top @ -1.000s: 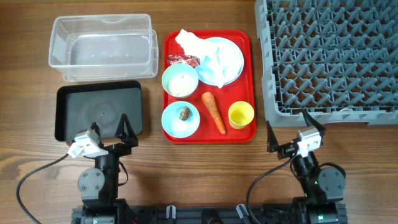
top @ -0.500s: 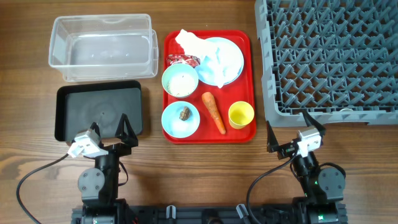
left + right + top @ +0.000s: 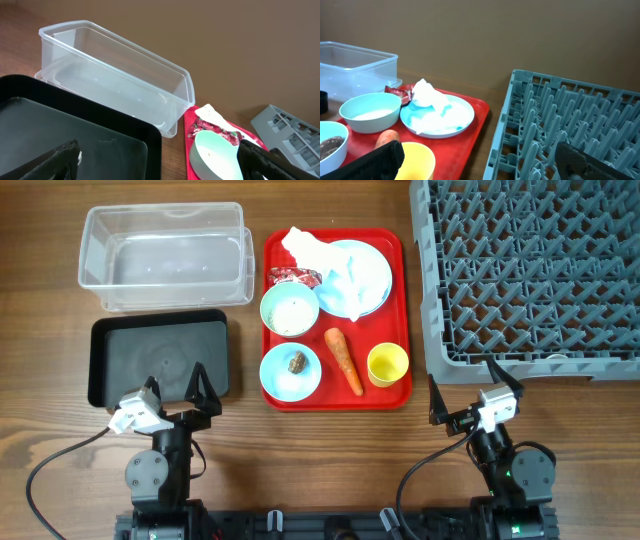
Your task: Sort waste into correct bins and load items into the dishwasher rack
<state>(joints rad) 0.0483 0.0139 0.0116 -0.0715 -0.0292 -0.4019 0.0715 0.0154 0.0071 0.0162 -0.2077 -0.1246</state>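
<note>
Dishwasher rack (image 3: 530, 270) cropped; rice grains (image 3: 291, 310) indistinct.

red tray (image 3: 395, 395), orange carrot (image 3: 342, 361), yellow cup (image 3: 387, 364)

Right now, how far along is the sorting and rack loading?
Done: nothing; clear tub, black tray and rack appear empty. In hand: nothing; left hand and right hand are open. Remaining: napkin, wrapper, rice, lump, carrot to bins; plate, green bowl, blue bowl, cup to rack.
</note>
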